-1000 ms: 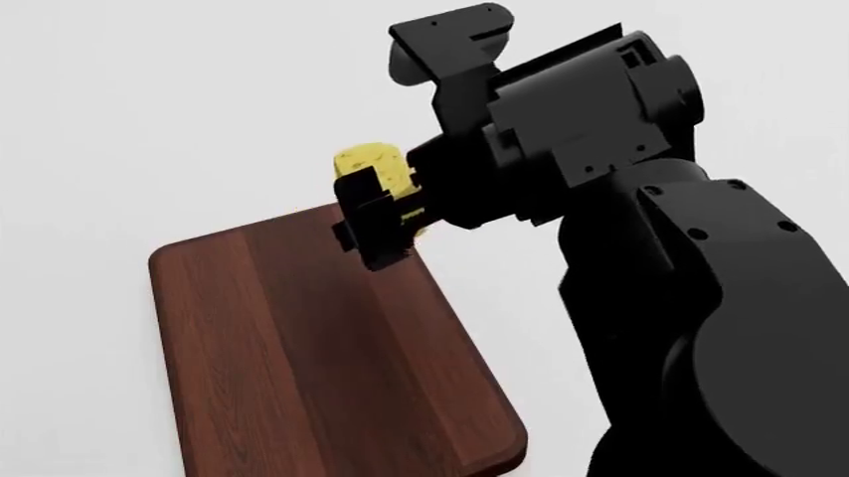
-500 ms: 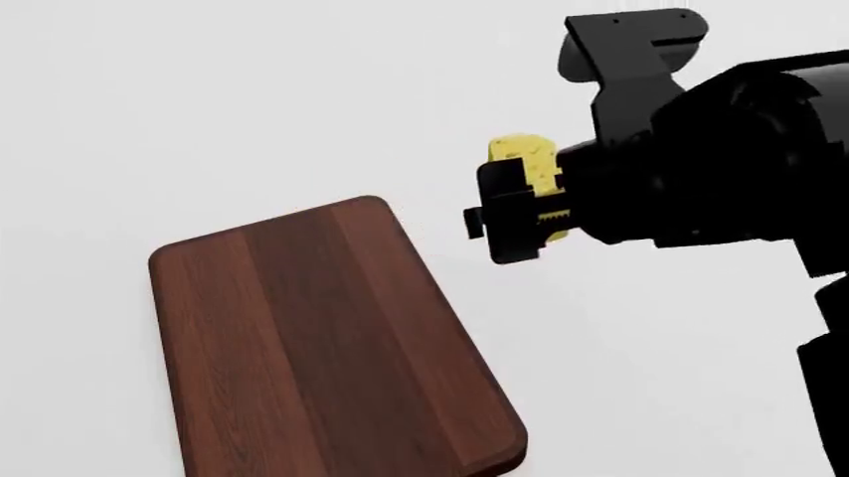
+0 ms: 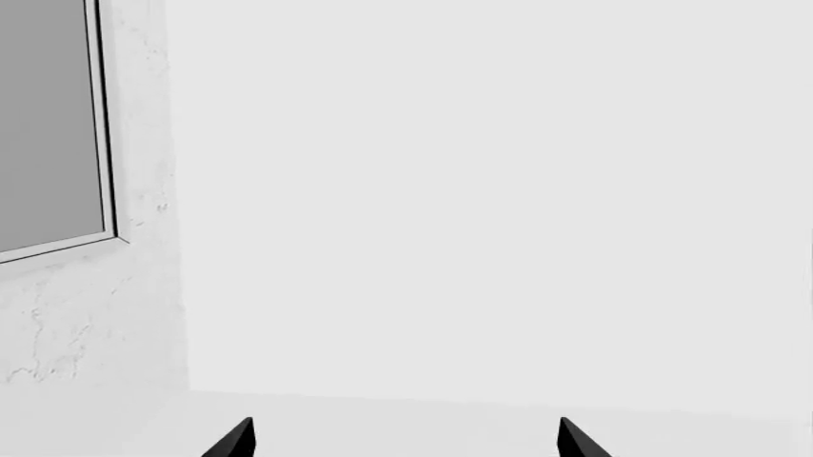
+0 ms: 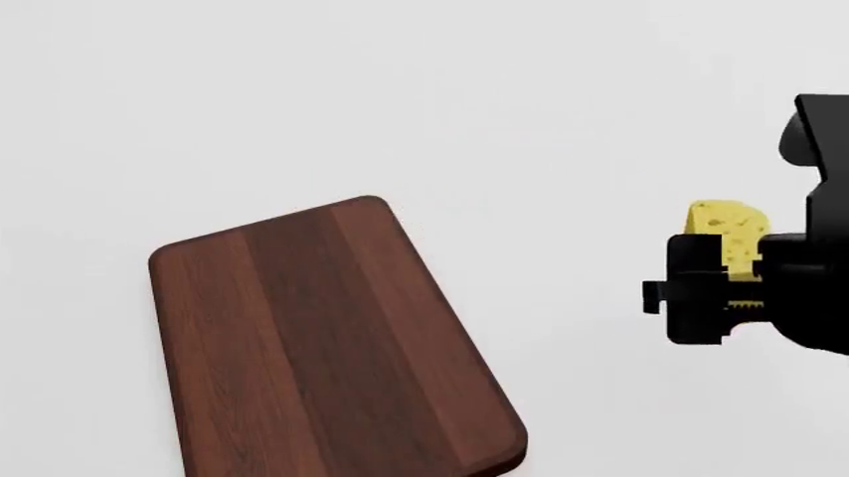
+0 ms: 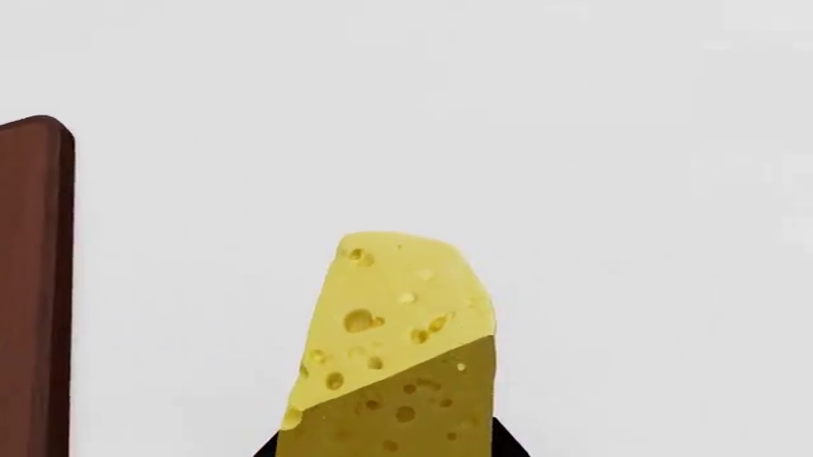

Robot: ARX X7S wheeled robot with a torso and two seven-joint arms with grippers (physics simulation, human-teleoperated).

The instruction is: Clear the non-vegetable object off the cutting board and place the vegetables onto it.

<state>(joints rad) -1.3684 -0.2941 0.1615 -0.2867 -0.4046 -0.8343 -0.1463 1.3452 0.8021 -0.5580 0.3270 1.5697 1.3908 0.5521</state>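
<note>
The yellow cheese wedge with round holes is off the cutting board, held above the white surface at the head view's right edge. My right gripper is shut on it, well to the right of the board. The right wrist view shows the cheese sticking out from between the right gripper jaws. The dark brown cutting board lies bare at lower left, and its edge also shows in the right wrist view. My left gripper is open with nothing between its tips. The vegetables are out of view.
White tabletop surrounds the board on all sides. In the left wrist view a rough white wall with a framed grey pane stands beyond the table.
My right arm has swung to the right with the cheese, from over the board's far corner to well beyond its right side. The board has not moved.
</note>
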